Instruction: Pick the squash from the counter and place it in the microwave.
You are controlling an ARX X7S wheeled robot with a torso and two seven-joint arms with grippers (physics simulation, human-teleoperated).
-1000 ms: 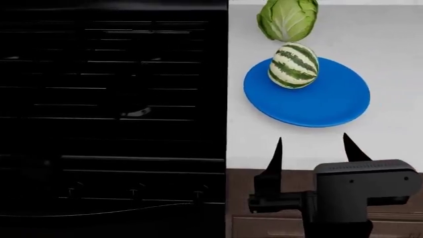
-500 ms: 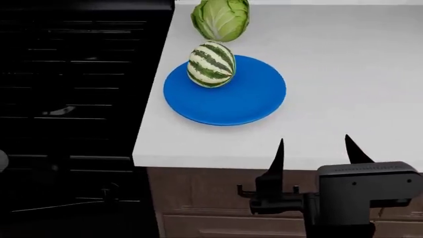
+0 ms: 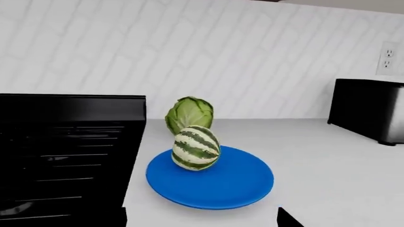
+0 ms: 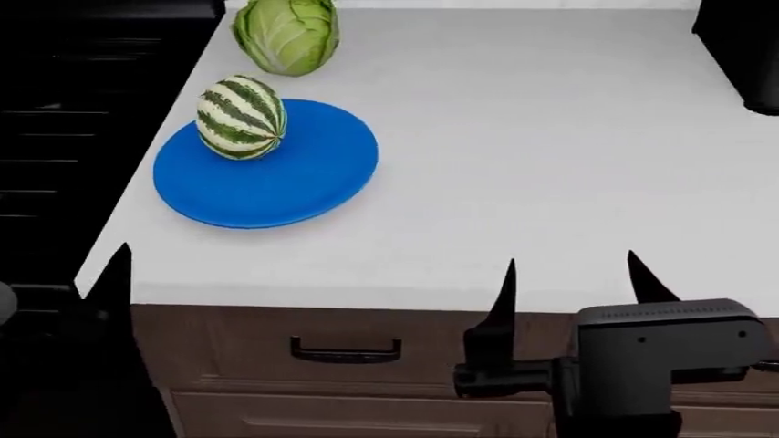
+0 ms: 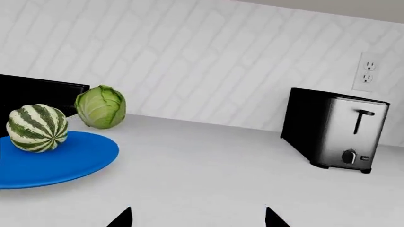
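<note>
Since the round squash with dark green and cream stripes (image 4: 241, 118) is sitting loose on the flat blue round plate (image 4: 286, 182), touching nothing but the plate, the main risk is it rolling off when a finger nudges it off-centre, or sliding the plate along the white matte worktop (image 4: 524, 164). The leafy light-green cabbage (image 4: 287, 35) is sitting just beside it, off the plate, so a careless reach risks bumping or grabbing the wrong item. The right gripper (image 4: 570, 283) is hanging at the worktop's front edge, fingers spread wide and holding nothing, well apart from the squash. The left gripper (image 4: 112, 274) is showing both dark tips, spread wide open. The plate is carrying only the squash. No microwave is showing; a black and steel toaster (image 5: 334, 135) is standing at the wall.
</note>
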